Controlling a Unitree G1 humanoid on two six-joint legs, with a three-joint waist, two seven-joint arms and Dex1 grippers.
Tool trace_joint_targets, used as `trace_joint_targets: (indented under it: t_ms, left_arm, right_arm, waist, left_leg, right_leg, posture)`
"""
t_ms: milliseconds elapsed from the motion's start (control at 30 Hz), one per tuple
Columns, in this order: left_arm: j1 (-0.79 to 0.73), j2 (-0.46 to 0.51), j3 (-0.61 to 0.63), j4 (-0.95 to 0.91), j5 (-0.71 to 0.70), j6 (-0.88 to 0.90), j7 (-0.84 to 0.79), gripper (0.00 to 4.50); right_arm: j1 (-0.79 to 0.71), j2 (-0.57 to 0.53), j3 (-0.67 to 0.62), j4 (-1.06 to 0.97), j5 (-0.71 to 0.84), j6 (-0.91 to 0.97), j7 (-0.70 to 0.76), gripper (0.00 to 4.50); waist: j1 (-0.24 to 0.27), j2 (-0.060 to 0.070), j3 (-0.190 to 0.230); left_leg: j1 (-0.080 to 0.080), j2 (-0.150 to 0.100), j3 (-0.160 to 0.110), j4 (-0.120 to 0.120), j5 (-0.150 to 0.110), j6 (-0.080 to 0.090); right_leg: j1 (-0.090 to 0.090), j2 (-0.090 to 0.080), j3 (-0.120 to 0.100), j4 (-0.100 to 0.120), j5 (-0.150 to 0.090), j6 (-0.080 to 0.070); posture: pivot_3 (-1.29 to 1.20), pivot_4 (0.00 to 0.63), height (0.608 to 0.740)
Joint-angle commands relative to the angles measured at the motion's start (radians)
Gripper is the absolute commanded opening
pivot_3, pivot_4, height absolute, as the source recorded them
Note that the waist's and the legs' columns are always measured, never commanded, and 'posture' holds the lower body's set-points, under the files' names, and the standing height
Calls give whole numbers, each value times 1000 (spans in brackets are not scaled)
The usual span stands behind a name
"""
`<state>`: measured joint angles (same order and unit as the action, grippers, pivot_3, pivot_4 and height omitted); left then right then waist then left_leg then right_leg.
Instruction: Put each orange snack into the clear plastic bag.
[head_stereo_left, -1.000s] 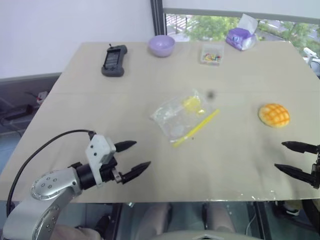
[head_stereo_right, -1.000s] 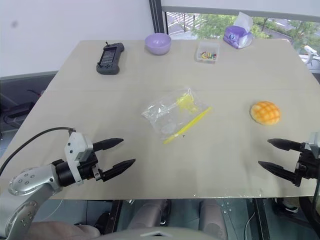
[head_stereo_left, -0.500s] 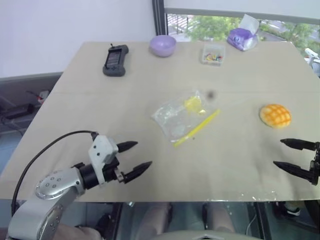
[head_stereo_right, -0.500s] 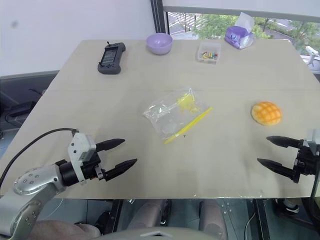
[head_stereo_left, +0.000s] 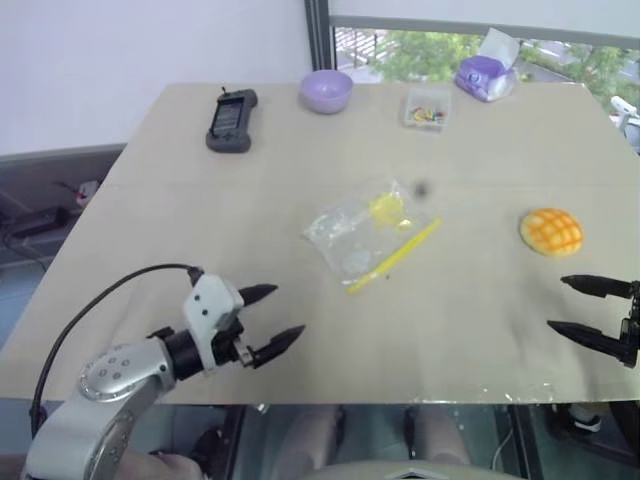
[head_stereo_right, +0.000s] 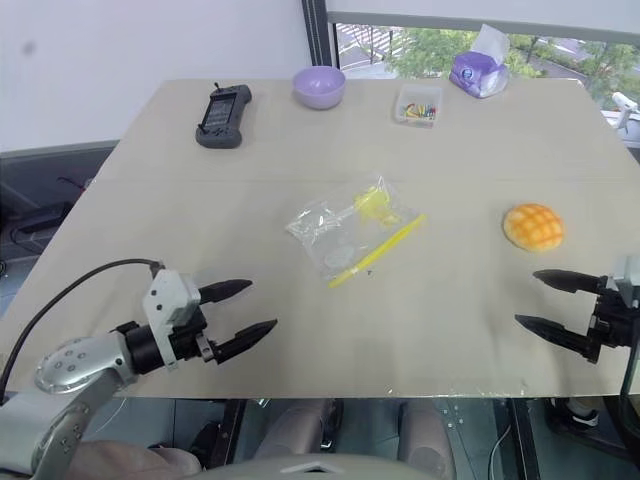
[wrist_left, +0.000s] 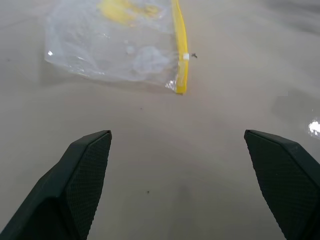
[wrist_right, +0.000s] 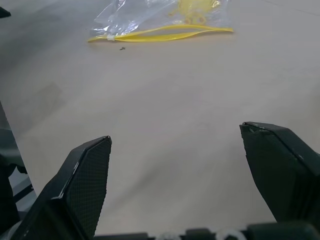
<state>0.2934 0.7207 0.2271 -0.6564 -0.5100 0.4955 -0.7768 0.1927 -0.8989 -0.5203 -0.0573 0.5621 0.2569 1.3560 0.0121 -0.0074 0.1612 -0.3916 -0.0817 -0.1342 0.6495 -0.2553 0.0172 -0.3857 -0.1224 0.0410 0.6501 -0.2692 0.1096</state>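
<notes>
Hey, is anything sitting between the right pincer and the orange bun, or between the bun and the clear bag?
Nothing visible. Bare table lies between the open right pincer and the orange snack, and between it and the clear plastic bag.

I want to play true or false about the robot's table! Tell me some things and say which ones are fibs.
1. The orange snack is already inside the clear plastic bag. False: it lies on the table, apart from the bag, on the robot's right.
2. Both grippers are open. True: the left gripper and right gripper hold nothing.
3. The purple bowl sits at the far edge of the table. True.
4. The bag's strip is blue. False: it is yellow.
5. The left gripper is touching the bag. False: bare table lies between them.
</notes>
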Motion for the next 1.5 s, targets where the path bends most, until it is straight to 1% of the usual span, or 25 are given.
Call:
trace_joint_targets:
  t_ms: [33, 100, 233, 300, 433, 500, 633, 733, 800, 1000, 1133, 1267, 1400, 1467, 1500]
  left_arm:
    - [-31, 9, -19, 17, 92, -61, 37, 4500]
    - [-62, 4, -55, 56, 193, -151, 62, 4500]
    - [-138, 5, -148, 136, 338, -261, 85, 4500]
    - [-188, 15, -206, 213, 443, -384, 93, 4500]
    - [-311, 17, -284, 392, 602, -605, 130, 4500]
    - [-398, 11, -332, 500, 680, -706, 154, 4500]
    - [-535, -26, -413, 671, 760, -841, 170, 4500]
    - [-621, -69, -453, 755, 767, -893, 160, 4500]
    - [-662, -75, -477, 799, 797, -943, 162, 4500]
    - [-730, -58, -519, 887, 895, -1046, 189, 4500]
    - [-772, -9, -558, 922, 1003, -1114, 200, 4500]
    - [-785, 7, -574, 934, 1048, -1131, 219, 4500]
    - [-830, -33, -620, 1018, 1156, -1147, 314, 4500]
    - [-860, -62, -641, 1067, 1199, -1142, 374, 4500]
    - [-878, -79, -655, 1098, 1228, -1142, 414, 4253]
  right_arm:
    - [1, -10, -15, -16, 12, -9, 2, 4446]
    - [5, -7, -17, -23, 15, -5, -1, 4446]
    - [10, -6, -26, -45, 39, 18, -3, 4446]
    - [13, -10, -34, -62, 60, 36, 1, 4446]
    - [16, -17, -52, -97, 102, 63, 11, 4446]
    - [3, -5, -82, -136, 168, 90, 4, 4446]
    - [-18, 30, -129, -221, 284, 124, -27, 4446]
    - [-23, 48, -147, -269, 327, 138, -58, 4446]
    - [-19, 48, -152, -283, 334, 144, -70, 4446]
    - [-1, 42, -160, -282, 328, 140, -75, 4446]
    - [8, 35, -166, -281, 319, 140, -79, 4446]
    - [15, 35, -168, -281, 306, 133, -82, 4446]
    - [9, 39, -159, -277, 296, 126, -86, 4446]
    - [2, 38, -154, -274, 293, 125, -89, 4446]
    - [-1, 39, -151, -274, 291, 124, -91, 4485]
  waist:
    - [1, 0, 0]
    - [2, 0, 0]
    - [2, 0, 0]
    - [2, 0, 0]
    - [2, 0, 0]
    - [3, 0, 0]
    - [1, 0, 0]
    - [4, 0, 0]
    - [3, 0, 0]
    - [2, 0, 0]
    - [2, 0, 0]
    - [-3, 1, 0]
    - [2, 1, 0]
    - [6, 1, -1]
    - [6, 1, -1]
  left_leg:
    - [0, 0, 0, 0, 0, 0]
    - [0, 0, 0, 0, 0, 0]
    - [0, -1, 0, 0, 0, 0]
    - [0, -1, 0, 0, 0, 0]
    - [0, -1, 0, -1, 0, 0]
    - [-1, -1, -1, -1, 0, 0]
    - [-2, -2, -2, -1, 0, 0]
    - [-3, -2, -4, 0, 0, 0]
    - [-3, -2, -4, 1, 0, 0]
    - [-3, -3, -4, 1, 0, 0]
    - [-3, -3, -4, 2, 0, 0]
    - [0, -3, -3, 2, 0, 0]
    - [2, -3, -2, 2, 0, 0]
    - [8, -3, -3, 2, 0, 0]
    - [10, -3, -3, 2, 0, 0]
  right_leg:
    - [0, 0, 0, 0, 0, 0]
    - [0, 0, 0, 0, 0, 0]
    - [0, 0, 0, -1, 0, 0]
    - [0, 0, 0, -1, 0, 0]
    - [0, 0, 0, -1, 0, 0]
    - [0, 0, -1, -1, 0, 0]
    - [-1, 0, -1, -2, 1, 1]
    - [-1, 0, -3, -2, 1, 2]
    - [-1, 0, -3, -2, 1, 2]
    - [-1, 0, -3, -1, 2, 2]
    - [-1, 0, -3, 1, 2, 2]
    - [-1, 1, -2, 4, 1, 3]
    - [1, 1, -1, 7, 1, 3]
    - [8, 0, -1, 6, 1, 3]
    - [9, 0, -1, 6, 1, 3]
  posture:
    - [0, 150, 740]
    - [0, 150, 740]
    - [0, 150, 740]
    - [0, 150, 740]
    - [0, 150, 740]
    - [0, 150, 740]
    - [0, 150, 740]
    - [0, 150, 740]
    - [0, 150, 740]
    - [0, 150, 740]
    - [0, 150, 740]
    - [0, 150, 740]
    - [0, 150, 740]
    - [0, 150, 740]
    - [0, 150, 740]
